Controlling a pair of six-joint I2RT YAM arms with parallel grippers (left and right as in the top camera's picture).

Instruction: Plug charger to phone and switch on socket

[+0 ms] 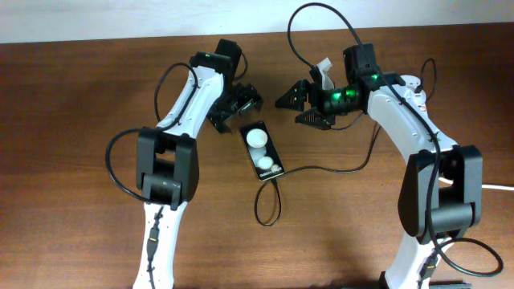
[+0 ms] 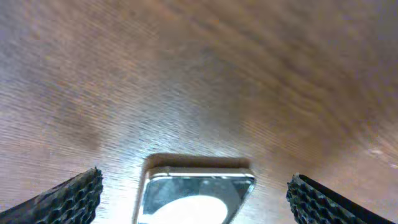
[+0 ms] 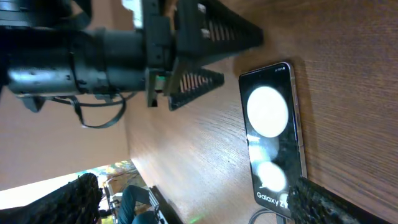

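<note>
The phone (image 1: 262,152) lies flat in the middle of the table, a black slab with two white round spots. The charger (image 1: 321,169), a thin black cable, meets the phone's near short edge, loops, and runs right behind the right arm. My left gripper (image 1: 237,112) is open and empty just past the phone's far edge. In the left wrist view that edge of the phone (image 2: 196,193) lies between the fingers (image 2: 196,183). My right gripper (image 1: 289,111) is open and empty, up and right of the phone (image 3: 270,143). The socket is behind the right arm.
A white cord (image 1: 502,189) shows at the table's right edge. The left gripper (image 3: 205,56) shows in the right wrist view above the phone. The arms' own black cables arch over the back of the wooden table (image 1: 80,96).
</note>
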